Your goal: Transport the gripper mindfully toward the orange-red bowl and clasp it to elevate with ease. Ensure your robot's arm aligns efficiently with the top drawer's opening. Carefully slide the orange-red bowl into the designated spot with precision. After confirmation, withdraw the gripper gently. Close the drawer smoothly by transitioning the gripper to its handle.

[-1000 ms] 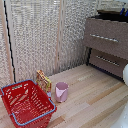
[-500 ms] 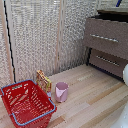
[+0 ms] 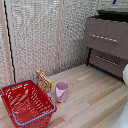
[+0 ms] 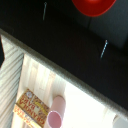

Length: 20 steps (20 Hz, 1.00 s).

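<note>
The orange-red bowl [image 4: 93, 6] shows only in the wrist view, resting on a dark surface above the wooden floor [image 3: 95, 95]. In the exterior view, the top drawer [image 3: 106, 36] stands pulled out, its handle [image 3: 104, 38] across the front, the shorter drawer [image 3: 107, 62] below. A pink cup [image 3: 61, 91] sits between a red wire basket [image 3: 26, 104] and the drawers, beside a snack packet [image 3: 43, 80]. The jaws are unseen, so I cannot tell their state.

From my wrist and the room camera, I count one orange-red bowl [image 4: 93, 6], one pink cup [image 3: 61, 91], one red wire basket [image 3: 26, 103] and one printed carton [image 3: 43, 80]. I also count two brown drawer fronts, the top drawer [image 3: 105, 37] and a shorter front [image 3: 107, 62].
</note>
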### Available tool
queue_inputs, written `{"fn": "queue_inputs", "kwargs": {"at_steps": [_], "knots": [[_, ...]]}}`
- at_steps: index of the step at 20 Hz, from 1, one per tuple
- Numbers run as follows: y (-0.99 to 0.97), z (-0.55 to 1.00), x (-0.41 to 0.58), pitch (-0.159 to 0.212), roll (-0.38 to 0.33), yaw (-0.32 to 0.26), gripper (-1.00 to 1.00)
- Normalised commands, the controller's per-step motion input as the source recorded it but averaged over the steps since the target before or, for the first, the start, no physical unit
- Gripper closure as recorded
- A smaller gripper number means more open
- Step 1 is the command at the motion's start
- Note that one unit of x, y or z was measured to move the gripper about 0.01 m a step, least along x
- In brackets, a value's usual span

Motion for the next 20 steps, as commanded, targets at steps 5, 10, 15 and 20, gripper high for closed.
{"fn": "queue_inputs", "kwargs": {"at_steps": [5,10,15,20], "knots": [[0.18,0.04,0.0,0.19,-0.293,0.134,-1.0],[0.28,0.04,-0.004,0.212,-0.294,0.102,-1.0],[0.29,0.01,-0.03,0.216,-0.306,0.092,-1.0],[0.27,0.0,-0.081,0.222,-0.318,0.09,-1.0]]}}
